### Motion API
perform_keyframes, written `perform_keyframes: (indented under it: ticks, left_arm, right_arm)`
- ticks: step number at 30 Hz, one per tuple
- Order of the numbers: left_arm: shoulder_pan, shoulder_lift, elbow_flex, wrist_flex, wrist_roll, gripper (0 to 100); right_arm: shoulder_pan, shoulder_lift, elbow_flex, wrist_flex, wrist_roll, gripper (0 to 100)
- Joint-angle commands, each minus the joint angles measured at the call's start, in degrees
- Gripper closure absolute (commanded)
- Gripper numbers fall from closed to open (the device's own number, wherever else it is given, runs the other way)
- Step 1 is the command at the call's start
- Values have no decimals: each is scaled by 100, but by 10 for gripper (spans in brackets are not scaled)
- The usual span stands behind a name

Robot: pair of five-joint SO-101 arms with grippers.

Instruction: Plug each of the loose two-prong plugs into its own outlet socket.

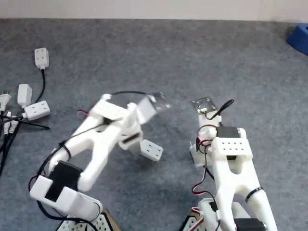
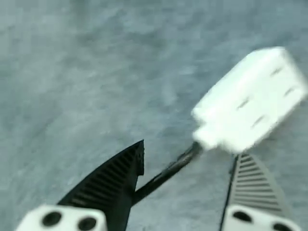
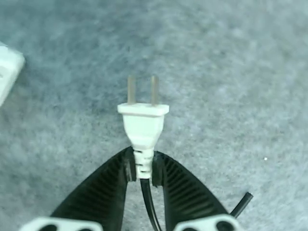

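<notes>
My right gripper (image 3: 143, 166) is shut on the ribbed neck of a white two-prong plug (image 3: 143, 118), whose prongs point away from the arm over the grey carpet. From above, that plug (image 1: 204, 104) sits at the tip of the right arm, its short black cord (image 1: 225, 105) trailing beside it. A white outlet socket (image 2: 250, 98) on a black cord (image 2: 168, 171) appears just beyond my left gripper (image 2: 191, 149). That gripper is open, and the cord runs between its fingers. In the high view the socket (image 1: 155, 102) is left of the plug, with a gap between them.
Several more white sockets (image 1: 42, 57) (image 1: 37, 110), plugs and black cords (image 1: 9, 134) lie at the far left edge of the carpet. A blue object (image 1: 299, 38) sits at the back right corner. One corner of the white socket (image 3: 7, 67) shows beside the held plug.
</notes>
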Motion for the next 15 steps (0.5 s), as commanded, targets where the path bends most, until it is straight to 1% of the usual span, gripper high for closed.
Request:
perform_keyframes:
  ticks: [1, 6, 10, 11, 15]
  left_arm:
    - [-813, -312, -189, -149, -422, 720]
    - [-1771, -312, -312, -158, -905, 720]
    - [-2290, -295, -365, -176, -1178, 720]
    - [-2387, -268, -365, -264, -1187, 720]
    - [-2747, -233, -303, -1081, -1160, 720]
  right_arm:
    - [-48, -101, -251, 66, 97, 991]
    - [-48, -101, -277, 57, 105, 991]
    - [-57, -101, -295, 57, 105, 991]
    - [-57, -101, -295, 57, 105, 991]
    - [-57, -101, -251, 66, 88, 991]
